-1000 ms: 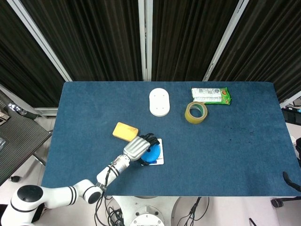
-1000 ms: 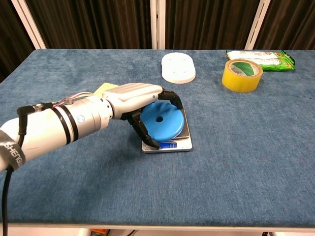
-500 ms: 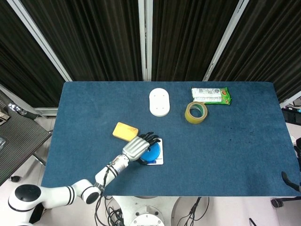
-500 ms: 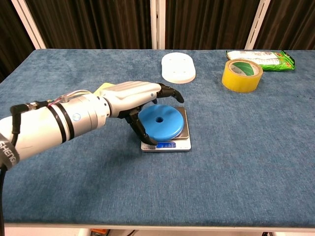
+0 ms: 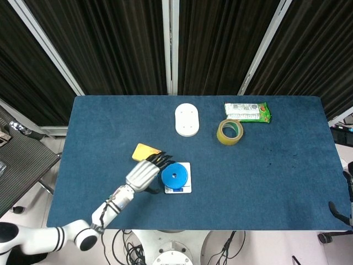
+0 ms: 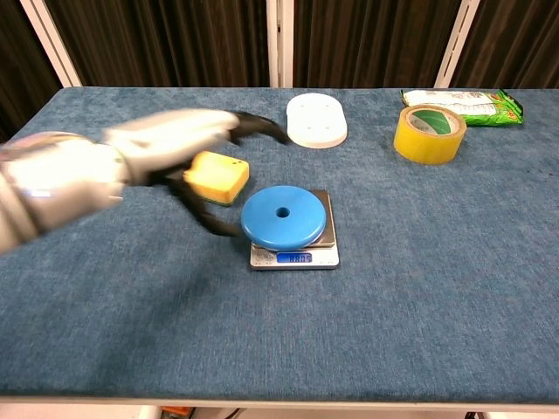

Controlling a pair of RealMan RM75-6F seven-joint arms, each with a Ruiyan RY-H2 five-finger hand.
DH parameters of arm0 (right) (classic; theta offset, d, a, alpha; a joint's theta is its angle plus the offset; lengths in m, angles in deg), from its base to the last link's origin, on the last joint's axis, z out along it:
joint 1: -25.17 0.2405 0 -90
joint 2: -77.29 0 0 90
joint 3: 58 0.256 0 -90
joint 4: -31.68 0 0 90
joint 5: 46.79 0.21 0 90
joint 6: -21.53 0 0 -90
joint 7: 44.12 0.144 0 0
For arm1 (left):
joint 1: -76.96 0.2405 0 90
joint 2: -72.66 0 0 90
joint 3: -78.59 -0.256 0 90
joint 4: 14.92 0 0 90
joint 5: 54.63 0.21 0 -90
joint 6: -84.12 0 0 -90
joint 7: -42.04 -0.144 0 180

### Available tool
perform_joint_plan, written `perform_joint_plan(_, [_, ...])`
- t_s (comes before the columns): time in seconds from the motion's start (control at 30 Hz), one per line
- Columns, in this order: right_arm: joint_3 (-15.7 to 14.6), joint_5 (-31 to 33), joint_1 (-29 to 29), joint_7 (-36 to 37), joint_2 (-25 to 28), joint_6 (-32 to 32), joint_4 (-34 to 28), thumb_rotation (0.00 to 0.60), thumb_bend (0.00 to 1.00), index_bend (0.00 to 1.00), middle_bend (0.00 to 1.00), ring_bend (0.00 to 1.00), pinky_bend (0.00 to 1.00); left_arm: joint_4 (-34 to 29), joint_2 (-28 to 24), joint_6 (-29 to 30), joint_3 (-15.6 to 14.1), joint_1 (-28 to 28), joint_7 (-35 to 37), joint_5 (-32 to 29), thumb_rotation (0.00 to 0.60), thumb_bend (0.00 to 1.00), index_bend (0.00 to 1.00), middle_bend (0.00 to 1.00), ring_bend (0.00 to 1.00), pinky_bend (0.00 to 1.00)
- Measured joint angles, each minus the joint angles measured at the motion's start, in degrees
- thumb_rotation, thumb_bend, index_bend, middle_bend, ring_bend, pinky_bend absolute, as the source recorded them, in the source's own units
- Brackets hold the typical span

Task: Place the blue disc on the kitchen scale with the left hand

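Left hand (image 5: 142, 176) at left of scale (image 5: 177, 185), fingers spread, holding nothing; motion-blurred in chest view (image 6: 170, 144). Fingertips (image 5: 163, 161) just beside disc (image 5: 174, 176), not touching. Right hand partly visible at far right edge in head view, not visible in chest view.

Disc flat on scale platform, centred hole facing up, overhanging platform on left side in chest view (image 6: 283, 216). Scale (image 6: 295, 255) on blue table (image 5: 276, 176), front-centre, display facing robot.

Sponge (image 5: 144, 150) behind hand in head view; in chest view (image 6: 216, 177) seen between blurred fingers, apart from disc.

Compared with 0.5 s ago: hand then cupped around left edge of disc, fingers over and under it; now released and withdrawn to left, raised off disc. Disc unmoved on scale. Sponge, then mostly hidden behind hand in chest view, now exposed.

Further right, toward rear: white oval plate (image 5: 186, 119), tape roll (image 5: 230, 132), green packet (image 5: 247, 111). All unmoved.

Writing: scale display (image 6: 299, 257) lit blue, digits too small to read. Packet print in chest view (image 6: 463, 102) not legible. No brand readable on tape roll (image 6: 429, 133) or plate (image 6: 316, 120).
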Motion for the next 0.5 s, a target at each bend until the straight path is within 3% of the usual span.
perform_joint_plan(0.23, [-0.37,-0.91,0.09,-0.94,-0.24,-0.40,-0.62,0.600,0.23,0.00,0.00,0.00,0.00,-5.34,-10.04,15.26,-7.15,12.21,-2.08,3.56,0.600,0.11,0.14,0.08,0.00,0.12])
perform_joint_plan(0.5, [-0.76,-2.68,0.33,-4.59,-0.46,-1.82,-2.94,0.600,0.23,0.00,0.00,0.00,0.00,-4.16,-18.16,28.25,-13.16,25.21,1.95,6.55,0.600,0.11,0.14,0.08,0.00,0.11])
